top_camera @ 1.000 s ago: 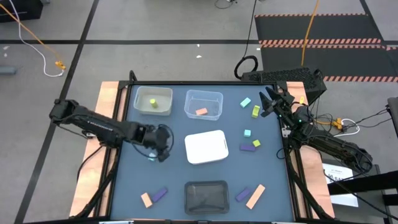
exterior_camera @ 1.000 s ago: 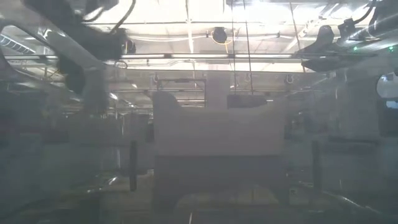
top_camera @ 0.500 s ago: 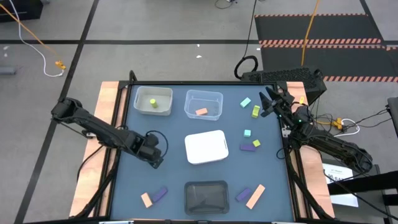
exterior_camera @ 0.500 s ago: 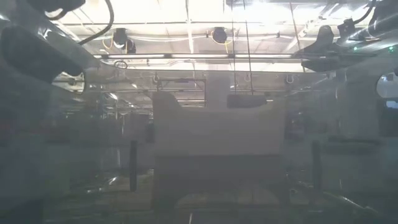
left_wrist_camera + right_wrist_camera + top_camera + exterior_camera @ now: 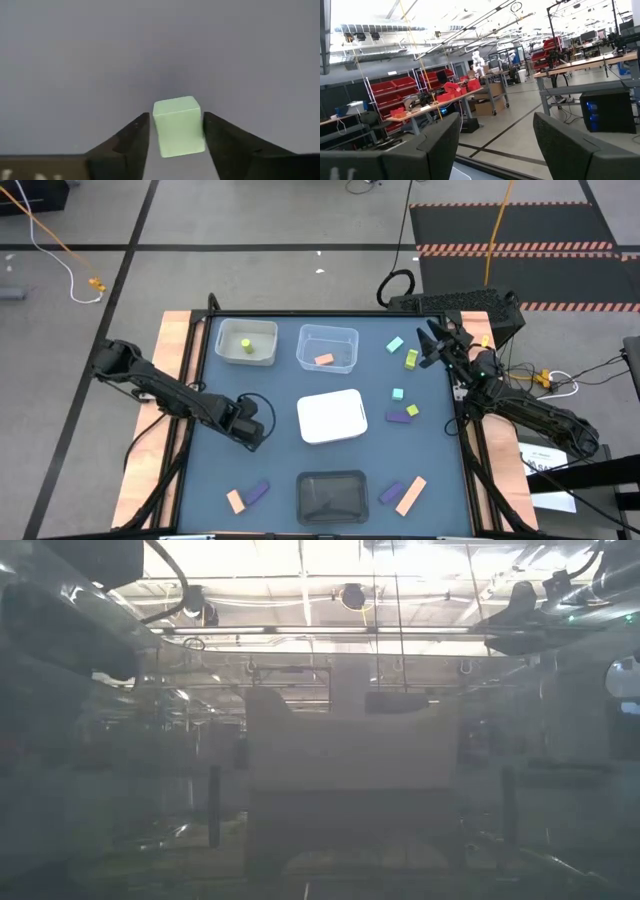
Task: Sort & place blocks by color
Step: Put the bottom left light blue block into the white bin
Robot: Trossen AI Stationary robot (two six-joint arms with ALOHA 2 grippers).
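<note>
Since half a second ago the left gripper point(image 5: 250, 430) has barely shifted, after swinging toward the left edge from its spot a second back. It sits low over the blue table point(image 5: 270, 390), left of the white lidded tray point(image 5: 332, 417). Left wrist view: a mint-teal cube point(image 5: 178, 126) stands on the table between the two fingers point(image 5: 131, 142), a thin gap visible only on the left, so the jaws are narrowly apart and not pressing it. Bare tabletop lies all round the cube.

Outward from there: a white tray point(image 5: 247, 342) at the far left corner holds a yellow-green block point(image 5: 246, 346); beside it a clear tray point(image 5: 328, 347) holds a peach-orange block point(image 5: 323, 360). A dark tray point(image 5: 333, 493) sits at the near edge. Near left: a peach block point(image 5: 235, 501) and purple block point(image 5: 257, 493) touching. Near right: a purple block point(image 5: 390, 493) beside a long peach bar point(image 5: 411, 495).

Right gripper point(image 5: 430, 345) waits at the far right edge, fingers point(image 5: 437, 140) spread wide and empty. Close by it lie a mint block point(image 5: 394, 345), a yellow-green block point(image 5: 411, 359), a second mint cube point(image 5: 398, 394), and a purple bar point(image 5: 400, 417) touching a small yellow-green cube point(image 5: 412, 410).

No writing is legible. Low view too hazy to read.
</note>
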